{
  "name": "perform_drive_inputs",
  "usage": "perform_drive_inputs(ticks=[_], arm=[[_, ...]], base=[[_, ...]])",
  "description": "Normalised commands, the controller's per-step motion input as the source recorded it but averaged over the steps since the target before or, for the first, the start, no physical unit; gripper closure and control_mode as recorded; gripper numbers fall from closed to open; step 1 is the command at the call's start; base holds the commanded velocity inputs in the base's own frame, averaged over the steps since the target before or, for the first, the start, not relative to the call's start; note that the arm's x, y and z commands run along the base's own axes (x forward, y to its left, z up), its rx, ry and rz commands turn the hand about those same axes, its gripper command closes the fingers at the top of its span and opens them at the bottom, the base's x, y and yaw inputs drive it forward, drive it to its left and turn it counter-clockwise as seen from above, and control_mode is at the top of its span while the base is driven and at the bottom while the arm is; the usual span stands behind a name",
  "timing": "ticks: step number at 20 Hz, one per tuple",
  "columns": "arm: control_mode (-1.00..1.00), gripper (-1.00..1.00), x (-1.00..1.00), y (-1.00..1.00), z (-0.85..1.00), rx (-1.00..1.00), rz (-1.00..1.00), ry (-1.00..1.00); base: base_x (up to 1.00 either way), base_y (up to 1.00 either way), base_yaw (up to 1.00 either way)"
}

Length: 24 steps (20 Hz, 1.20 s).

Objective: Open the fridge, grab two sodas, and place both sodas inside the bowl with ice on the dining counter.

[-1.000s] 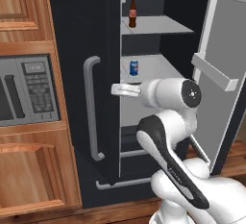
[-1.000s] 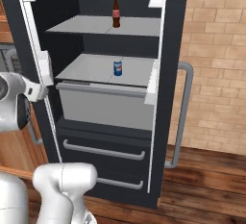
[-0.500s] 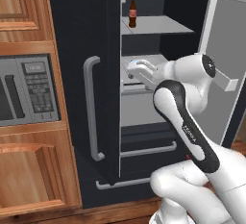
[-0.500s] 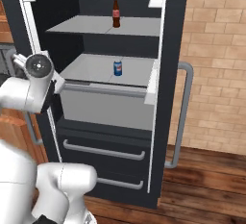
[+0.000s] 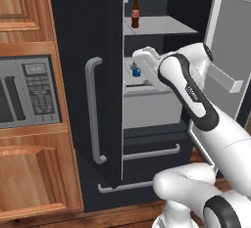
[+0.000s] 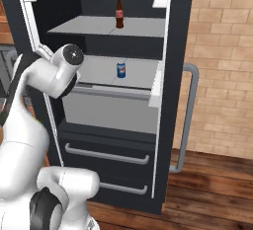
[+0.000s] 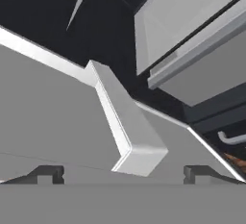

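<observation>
Your arm reaches up with its elbow bent into the open fridge (image 6: 123, 140), the gripper (image 7: 122, 170) spread wide and empty facing the inner side of a fridge door, the blue soda can (image 6: 121, 70) on the middle shelf, the brown soda bottle (image 6: 118, 14) one shelf above.

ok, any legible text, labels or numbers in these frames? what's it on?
Nothing can be read for certain.
Bottle: red label, print too small to read.
Blue can: white and red markings, no legible word.
Microwave: keypad and display, characters blurred.
Robot arm: small pale lettering along the dark link, too blurred to read.
</observation>
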Motion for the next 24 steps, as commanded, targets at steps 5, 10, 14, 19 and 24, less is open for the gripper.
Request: perform_drive_inputs(ticks=[5, 10, 14, 19, 24], arm=[[-1.0, -1.0, 0.77, 0.06, 0.0, 0.12, 0.12, 0.19], [-1.0, -1.0, 0.35, 0.38, 0.0, 0.07, 0.12, 0.08], [-1.0, -1.0, -0.05, 0.48, 0.0, 0.02, 0.13, 0.0], [-1.0, -1.0, -0.5, 0.48, 0.0, 0.0, 0.15, -0.01], [-1.0, -1.0, -0.55, 0.48, 0.0, 0.0, 0.15, -0.01]], base=[[0.0, 0.0, 0.0], [0.0, 0.0, 0.0], [0.0, 0.0, 0.0], [0.0, 0.0, 0.0], [0.0, 0.0, 0.0]])
